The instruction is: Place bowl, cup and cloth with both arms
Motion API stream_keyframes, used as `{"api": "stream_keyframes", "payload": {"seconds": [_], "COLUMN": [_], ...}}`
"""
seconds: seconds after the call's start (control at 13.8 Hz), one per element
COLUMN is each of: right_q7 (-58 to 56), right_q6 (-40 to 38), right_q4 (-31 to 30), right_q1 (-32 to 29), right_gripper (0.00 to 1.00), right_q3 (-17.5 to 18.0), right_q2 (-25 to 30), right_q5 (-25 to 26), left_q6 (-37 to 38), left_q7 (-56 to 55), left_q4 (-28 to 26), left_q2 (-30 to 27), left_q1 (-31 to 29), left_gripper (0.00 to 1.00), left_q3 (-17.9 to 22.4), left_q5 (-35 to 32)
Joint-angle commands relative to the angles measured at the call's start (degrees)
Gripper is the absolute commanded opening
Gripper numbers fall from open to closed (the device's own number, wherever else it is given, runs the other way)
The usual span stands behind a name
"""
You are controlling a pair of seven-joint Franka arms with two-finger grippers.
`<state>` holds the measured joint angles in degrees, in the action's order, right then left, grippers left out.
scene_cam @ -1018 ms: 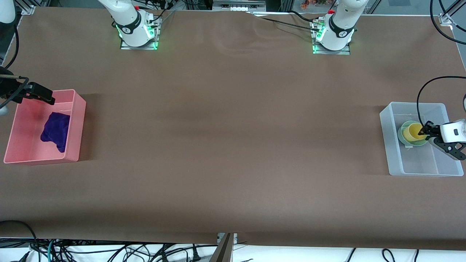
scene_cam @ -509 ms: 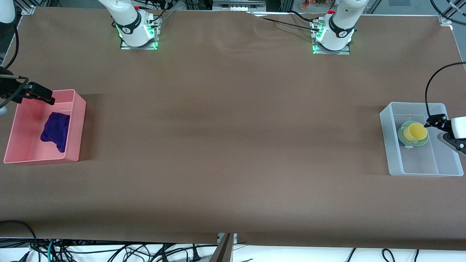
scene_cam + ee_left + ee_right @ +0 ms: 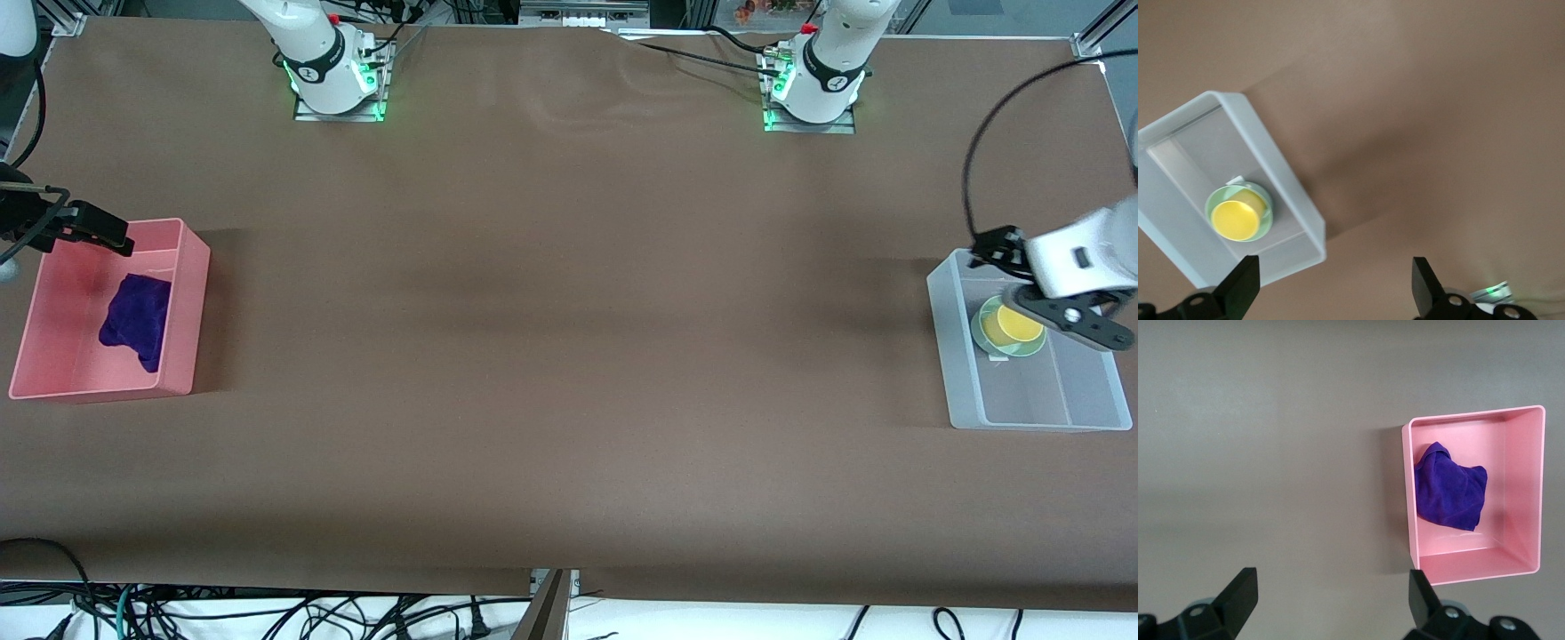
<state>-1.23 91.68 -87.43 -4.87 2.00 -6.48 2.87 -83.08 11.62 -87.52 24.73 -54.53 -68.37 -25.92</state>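
All three things look placed, so the step in hand is the retreat after release. The cup (image 3: 1019,325) stands inside the bowl (image 3: 989,327), which sits in the clear bin (image 3: 944,293) at the left arm's end of the table. The cloth (image 3: 136,320) lies crumpled in the pink bin (image 3: 191,267) at the right arm's end, near the wall toward the table's middle.

The left gripper (image 3: 1031,289) hangs over the clear bin, above the cup; its jaws are spread wide and hold nothing (its wrist view shows both fingers well apart, with cup and bowl far below). The right gripper (image 3: 102,233) waits over the pink bin's upper corner, jaws released and empty.

I judge little remains: the next move calls only for both arms to draw clear without brushing the bins' walls.
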Motion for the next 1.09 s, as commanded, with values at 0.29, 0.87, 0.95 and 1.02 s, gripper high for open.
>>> {"api": "stream_keyframes", "payload": {"seconds": [0.29,0.87,0.95,1.02], "right_q7": [-0.88,-0.88,-0.88,-0.88], "right_q6": [-0.63,-0.63,-0.63,-0.63], "right_q4": [1.57,1.57,1.57,1.57], "right_q1": [-0.22,-0.22,-0.22,-0.22], "right_gripper": [1.0,1.0,1.0,1.0], "right_q3": [0.03,0.03,0.03,0.03], "right_q2": [-0.55,-0.55,-0.55,-0.55], "right_q5": [-0.76,-0.76,-0.76,-0.76], "left_q6": [1.69,0.12,-0.76,-1.64], "left_q7": [-3.01,-3.8,-3.8,-4.58], "left_q4": [1.92,-0.62,-1.42,-2.21], "left_q2": [-4.94,-19.54,-20.51,-21.3], "left_q1": [2.93,39.25,46.03,51.14], "left_gripper": [1.0,1.0,1.0,1.0], "left_q3": [-0.29,46.49,53.45,58.91], "left_q5": [5.53,22.14,22.66,23.63]}}
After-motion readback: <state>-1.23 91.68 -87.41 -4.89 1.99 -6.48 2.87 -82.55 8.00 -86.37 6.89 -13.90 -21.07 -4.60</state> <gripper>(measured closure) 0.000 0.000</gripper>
